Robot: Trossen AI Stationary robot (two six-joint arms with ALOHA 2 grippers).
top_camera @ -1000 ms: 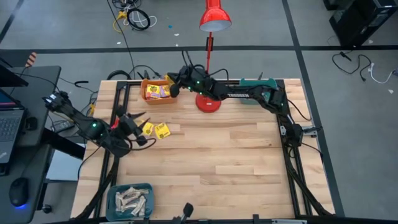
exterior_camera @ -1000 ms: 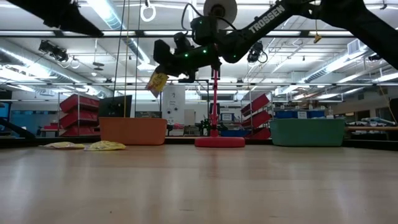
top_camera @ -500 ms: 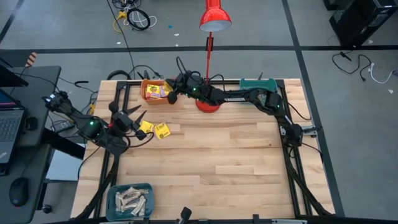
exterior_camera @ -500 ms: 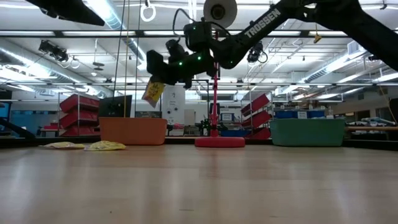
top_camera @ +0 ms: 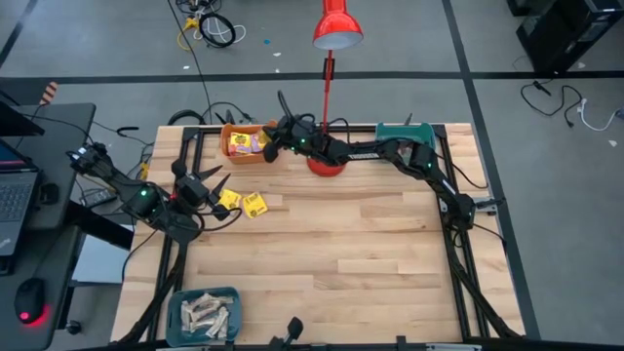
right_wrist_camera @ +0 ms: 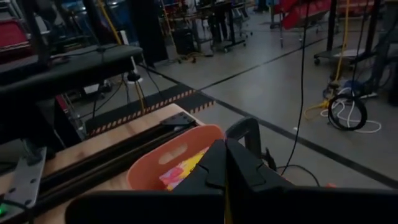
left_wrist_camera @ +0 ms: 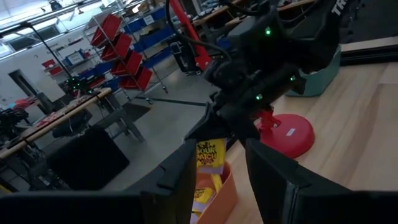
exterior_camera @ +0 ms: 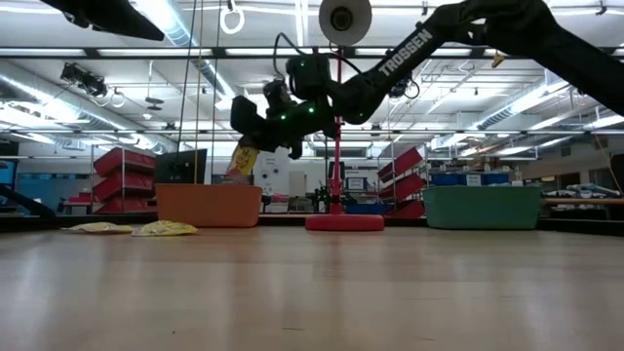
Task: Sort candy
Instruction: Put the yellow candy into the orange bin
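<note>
Above the orange plastic bin (top_camera: 243, 140) at the far edge of the pale wooden table (top_camera: 370, 244), my right gripper (top_camera: 270, 146) hangs with its fingers clamped together on a yellow square candy packet with dark print (exterior_camera: 243, 161), which dangles from them over the bin's rim. From the level view the packet sits just above the bin's top edge, not yet touching it. Inside the bin lie more yellow packets (top_camera: 241, 144), with a touch of purple among them, and my right wrist camera looks past my closed fingers (right_wrist_camera: 231, 163) down onto that bright pile. Nearer than the bin, toward its left-hand side, my left gripper (top_camera: 218, 190) waits high above the tabletop with its fingers spread apart and nothing between them; its camera looks between those fingers (left_wrist_camera: 180, 180) toward the bin and the hanging packet. Below and beside that open gripper, two more yellow packets (top_camera: 245, 204) lie flat on the wood, close together. Beside the bin on its other side stands a red desk lamp (top_camera: 328, 161) on a round base, and beyond that, along the same far edge, a teal plastic bin (top_camera: 408, 132). Well away from the orange bin, at the near left corner of the table, another teal bin (top_camera: 203, 314) holds pale beige candy bars (top_camera: 206, 312).
</note>
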